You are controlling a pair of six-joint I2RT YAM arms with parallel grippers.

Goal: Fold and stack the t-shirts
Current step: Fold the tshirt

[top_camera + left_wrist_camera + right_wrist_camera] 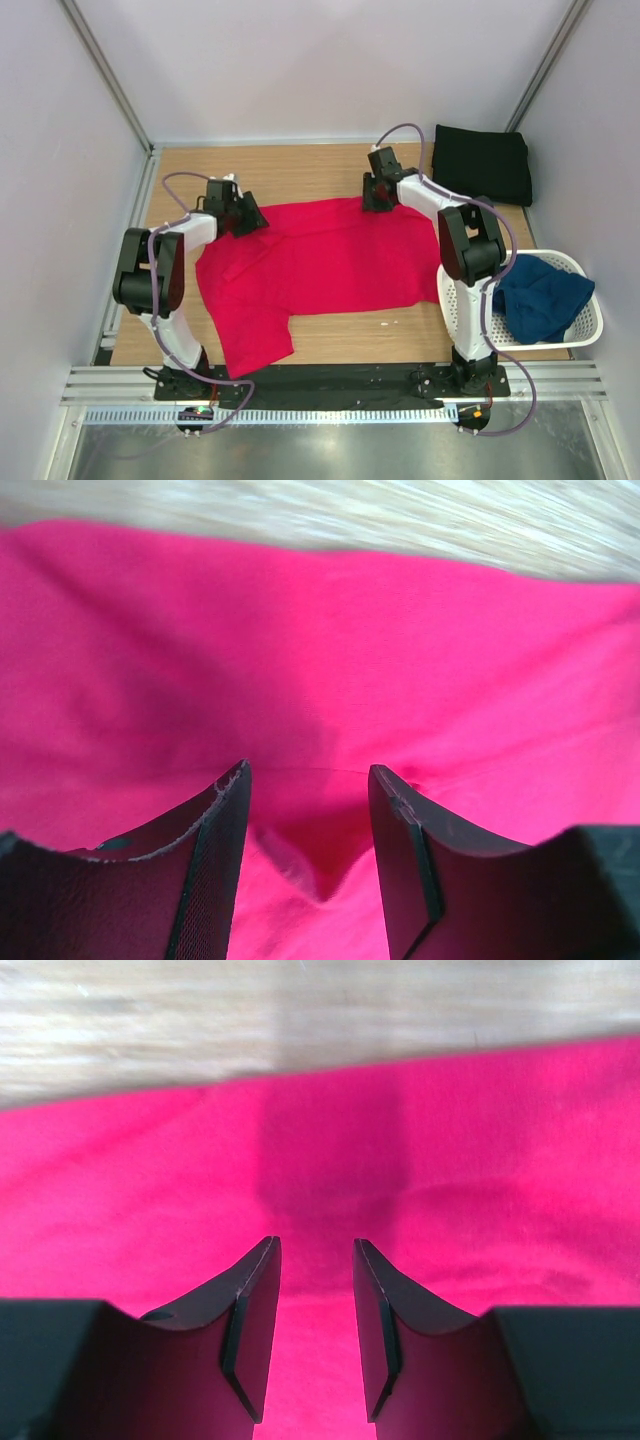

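Pale walls closed in a wooden table. The red shirt lay spread flat at its centre, one sleeve trailing toward 7 o'clock. The black shirt sat folded at 1 o'clock, probably as the base of the stack. The navy shirt was heaped in the basket at 4 o'clock, unfolded.

The left tool stood low at the red shirt's far edge, about 10 o'clock, and the right tool at the same edge near 12 o'clock. Spaced along one hem like that, they left it flat on the table.

The overhead view gave this layout but hid the jaws. The wrist views showed them. The left tool's fingers were spread, with a small pucker of red cloth rising in the gap and no firm pinch on it. The right tool's fingers stood parted more narrowly over smooth cloth, gripping nothing. Both wrist views showed bare wood just past the hem, so each tool sat close to the edge.
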